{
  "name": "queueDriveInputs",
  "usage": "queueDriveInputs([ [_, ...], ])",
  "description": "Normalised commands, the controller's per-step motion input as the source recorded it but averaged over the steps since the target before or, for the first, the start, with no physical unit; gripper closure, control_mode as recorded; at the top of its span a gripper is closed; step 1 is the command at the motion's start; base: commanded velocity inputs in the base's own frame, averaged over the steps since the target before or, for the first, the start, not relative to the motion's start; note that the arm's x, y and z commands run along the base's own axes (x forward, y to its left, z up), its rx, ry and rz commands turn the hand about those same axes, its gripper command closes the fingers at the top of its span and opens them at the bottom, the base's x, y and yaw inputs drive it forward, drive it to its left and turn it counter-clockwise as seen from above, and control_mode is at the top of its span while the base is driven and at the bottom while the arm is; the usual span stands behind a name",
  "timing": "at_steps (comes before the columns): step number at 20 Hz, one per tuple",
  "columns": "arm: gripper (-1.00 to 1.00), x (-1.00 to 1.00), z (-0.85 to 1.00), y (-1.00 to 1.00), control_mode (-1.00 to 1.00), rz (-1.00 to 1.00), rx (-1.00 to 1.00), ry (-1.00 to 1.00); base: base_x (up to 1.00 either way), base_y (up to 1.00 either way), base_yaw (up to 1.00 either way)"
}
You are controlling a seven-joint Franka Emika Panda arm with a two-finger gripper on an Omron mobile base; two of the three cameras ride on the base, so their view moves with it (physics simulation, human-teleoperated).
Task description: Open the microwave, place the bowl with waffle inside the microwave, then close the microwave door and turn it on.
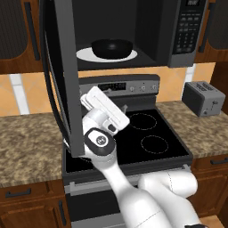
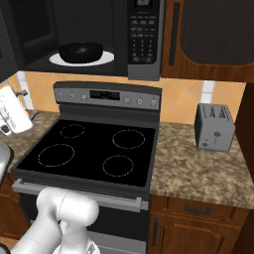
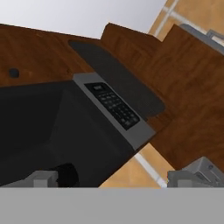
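The bowl (image 1: 112, 48) sat on the turntable (image 1: 84, 54) inside the microwave (image 1: 133, 33) — my end effector (image 1: 119, 119) spread and empty — door (image 1: 60, 75) open, closing and starting left.

I see the microwave (image 1: 133, 31) mounted above the stove (image 2: 94, 151), its button panel (image 2: 144, 34) at the right end. The bowl (image 1: 112, 48) sits on the turntable (image 1: 84, 54) inside the cavity. The microwave door (image 1: 60, 75) stands swung out to the left, hanging over the stove's left edge. My claw (image 1: 113, 118) sits just right of that door, over the stove's left side. On the bench (image 2: 198, 173) right of the stove stands the toaster (image 2: 214, 126), near the back wall.
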Motion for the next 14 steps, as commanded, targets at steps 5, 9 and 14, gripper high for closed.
queueDriveInputs([
  [5,-1.00,0.00,-0.24,0.41,-1.00,0.02,-0.02,-0.20,0.00,0.00,0.00],
  [9,-1.00,0.10,-0.52,0.43,-1.00,0.02,-0.05,-0.16,0.00,0.00,0.00],
  [14,-1.00,0.07,-0.26,0.50,-1.00,0.01,-0.05,-0.14,0.00,0.00,0.00],
])
